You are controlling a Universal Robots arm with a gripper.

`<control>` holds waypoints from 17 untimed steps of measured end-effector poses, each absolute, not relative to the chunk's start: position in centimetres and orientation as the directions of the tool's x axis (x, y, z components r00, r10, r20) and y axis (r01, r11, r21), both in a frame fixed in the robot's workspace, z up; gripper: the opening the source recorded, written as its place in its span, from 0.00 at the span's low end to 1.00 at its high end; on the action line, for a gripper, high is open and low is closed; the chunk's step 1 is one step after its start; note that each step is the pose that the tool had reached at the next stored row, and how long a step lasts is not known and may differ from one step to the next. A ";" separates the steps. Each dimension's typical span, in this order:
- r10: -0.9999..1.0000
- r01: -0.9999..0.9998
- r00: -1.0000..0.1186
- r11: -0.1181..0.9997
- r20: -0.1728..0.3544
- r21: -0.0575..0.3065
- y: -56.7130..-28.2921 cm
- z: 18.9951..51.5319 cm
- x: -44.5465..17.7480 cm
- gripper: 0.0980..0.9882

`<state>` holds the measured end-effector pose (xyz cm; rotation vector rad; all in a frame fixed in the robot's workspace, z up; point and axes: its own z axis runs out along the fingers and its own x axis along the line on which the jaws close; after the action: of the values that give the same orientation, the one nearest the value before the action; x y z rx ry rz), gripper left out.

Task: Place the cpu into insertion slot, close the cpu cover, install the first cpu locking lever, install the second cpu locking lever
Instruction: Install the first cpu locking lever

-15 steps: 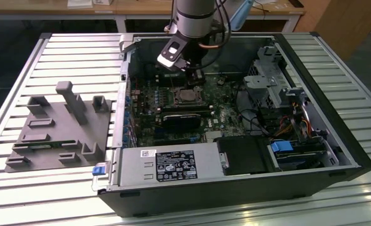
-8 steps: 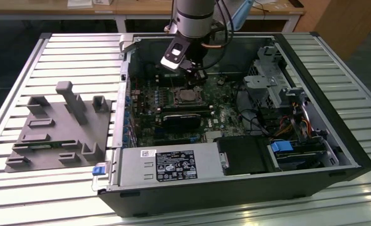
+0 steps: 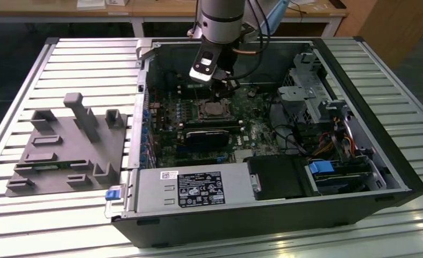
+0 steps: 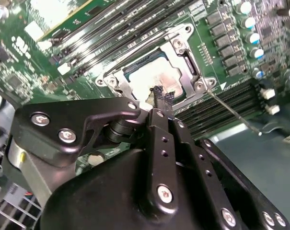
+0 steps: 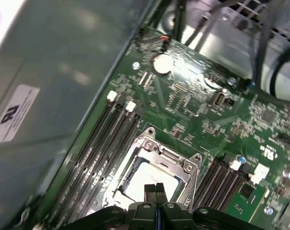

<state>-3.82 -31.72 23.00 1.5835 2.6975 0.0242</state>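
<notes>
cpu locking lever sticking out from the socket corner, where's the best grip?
Probably the free end: the cpu locking lever is a thin wire rod running out from the cpu cover corner across the memory slots. Come from above, jaws either side of the rod. The gripper is shut over the cpu.

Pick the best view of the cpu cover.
The second wrist view: the cpu cover lies over the cpu, frame and window plain, one corner behind the gripper. The first wrist view hides one edge behind the gripper; the exterior view shows it far off.
</notes>
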 end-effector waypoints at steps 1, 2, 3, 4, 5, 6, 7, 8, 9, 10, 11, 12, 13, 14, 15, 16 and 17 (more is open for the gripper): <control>0.864 0.864 -0.503 0.503 -0.004 0.020 -31.7 23.0 -3.8 0.00; 0.855 0.854 -0.519 0.519 -0.004 0.020 -31.7 23.0 -3.8 0.00; 0.845 0.845 -0.535 0.535 -0.004 0.020 -31.7 23.0 -3.8 0.00; 0.835 0.835 -0.550 0.550 -0.004 0.020 -31.7 23.0 -3.8 0.00; 0.825 0.825 -0.565 0.565 -0.004 0.020 -31.7 23.0 -3.8 0.00; 0.815 0.815 -0.579 0.579 -0.004 0.020 -31.7 23.0 -3.8 0.00; 0.804 0.804 -0.594 0.594 -0.004 0.020 -31.7 23.0 -3.8 0.00; 0.794 0.793 -0.608 0.608 -0.004 0.020 -31.7 23.0 -3.8 0.00; 0.782 0.781 -0.624 0.624 -0.004 0.020 -31.7 23.0 -3.8 0.00; 0.770 0.770 -0.638 0.638 -0.004 0.020 -31.7 23.0 -3.8 0.00; 0.759 0.758 -0.652 0.651 -0.004 0.020 -31.7 23.0 -3.8 0.00; 0.747 0.747 -0.665 0.665 -0.004 0.020 -31.7 23.0 -3.8 0.00; 0.735 0.735 -0.678 0.678 -0.004 0.020 -31.7 23.0 -3.8 0.00; 0.722 0.722 -0.692 0.691 -0.004 0.020 -31.7 22.9 -3.8 0.00; 0.710 0.710 -0.704 0.704 -0.004 0.020 -31.7 22.9 -3.8 0.00; 0.697 0.697 -0.717 0.717 -0.004 0.020 -31.7 22.9 -3.8 0.00; 0.683 0.683 -0.731 0.730 -0.004 0.020 -31.7 22.9 -3.8 0.00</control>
<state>-3.82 -31.72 22.93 1.1491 2.9120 0.0273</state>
